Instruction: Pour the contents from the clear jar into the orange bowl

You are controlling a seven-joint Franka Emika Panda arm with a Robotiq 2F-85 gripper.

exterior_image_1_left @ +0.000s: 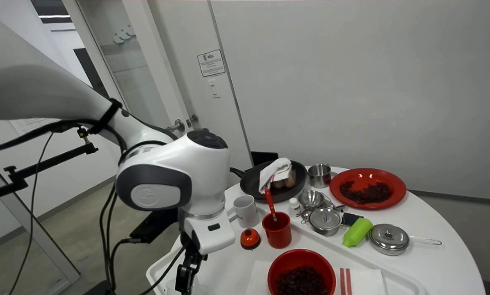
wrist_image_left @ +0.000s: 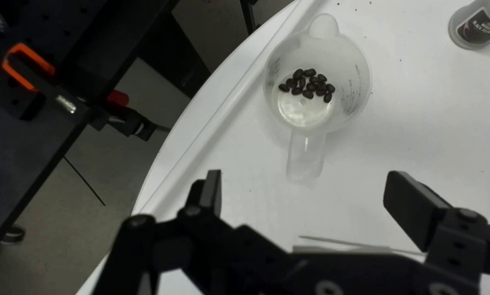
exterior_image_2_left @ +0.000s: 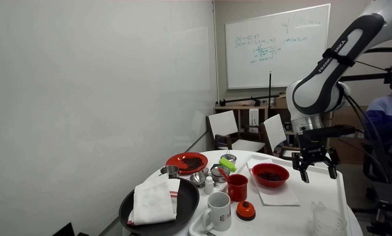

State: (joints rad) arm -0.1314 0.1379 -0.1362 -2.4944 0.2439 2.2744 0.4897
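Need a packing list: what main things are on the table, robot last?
Tray: one, white, table
Clear jar: one, colourless, tray
Beans: many, dark, clear jar
Orange bowl: one, red-orange, table
Pan: one, black, table
Cloths: two, white, pan and tray
Deep bowl: one, red, tray cloth
Cup: one, red, tray
Mug: one, pale, tray
Domed gadget: one, orange, tray
Pepper bottle: one, dark-labelled, tray
Metal dishes: several, silver, table
Shaker: one, white, table
Arm: one, white, over tray
Pincer: one, black, open above tray

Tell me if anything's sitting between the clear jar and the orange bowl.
Yes: the red cup, with a red utensil in it, and a metal pan stand roughly on the straight path from the clear jar to the orange bowl. The deeper red bowl is alongside.
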